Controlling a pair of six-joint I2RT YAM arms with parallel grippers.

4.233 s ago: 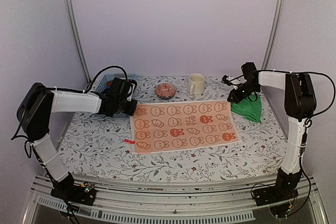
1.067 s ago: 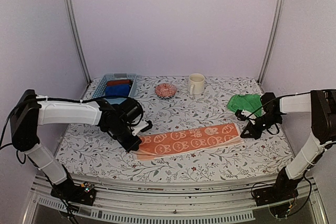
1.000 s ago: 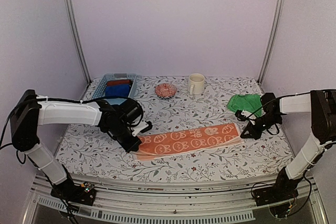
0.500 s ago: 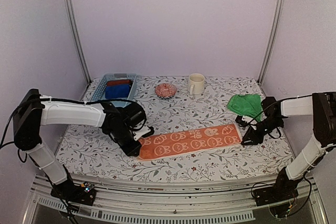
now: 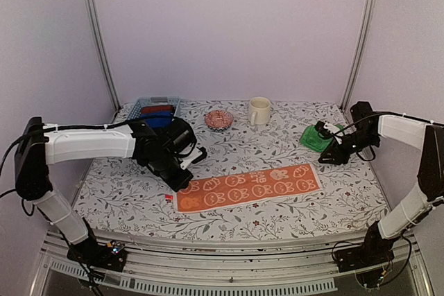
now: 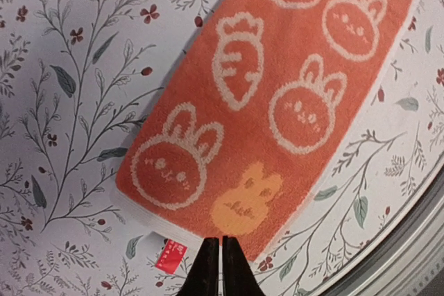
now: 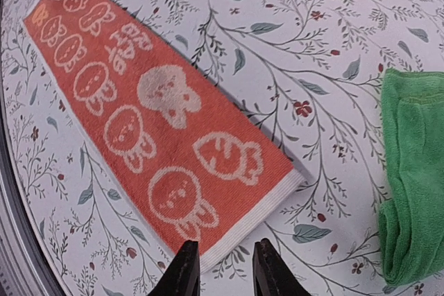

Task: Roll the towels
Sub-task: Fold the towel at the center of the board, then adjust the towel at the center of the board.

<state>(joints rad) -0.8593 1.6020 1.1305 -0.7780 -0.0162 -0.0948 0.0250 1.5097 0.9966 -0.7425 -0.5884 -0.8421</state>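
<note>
Only the right arm is lifting away from the orange towel point(image 5: 246, 186), which both arms were pinching at its ends a second ago; the right one is swinging back toward the far right. That towel is now lying flat as a long folded strip across the near middle of the table point(image 5: 118, 195), its red tag point(image 6: 165, 256) peeking out at the left end. The left gripper point(image 6: 214, 272) is hovering over that end, fingers barely apart with only a thin slit between them and gripping nothing. The right gripper point(image 7: 223, 272) is hanging with fingers clearly apart and empty, just off the strip's right end, with the green towel point(image 7: 413, 171) bunched at the far right.

Rolling should probably be starting at one short end: tucking the edge under tightly, keeping the long edges lined up, while the other gripper is pinning the far end so the strip is not sliding.

At the far left, the blue basket point(image 5: 139, 107) is holding a blue roll point(image 5: 158, 120) and a dark red roll point(image 5: 158, 109). What the mug point(image 5: 259, 110) and the small patterned bowl point(image 5: 218, 118) are holding cannot be told.
</note>
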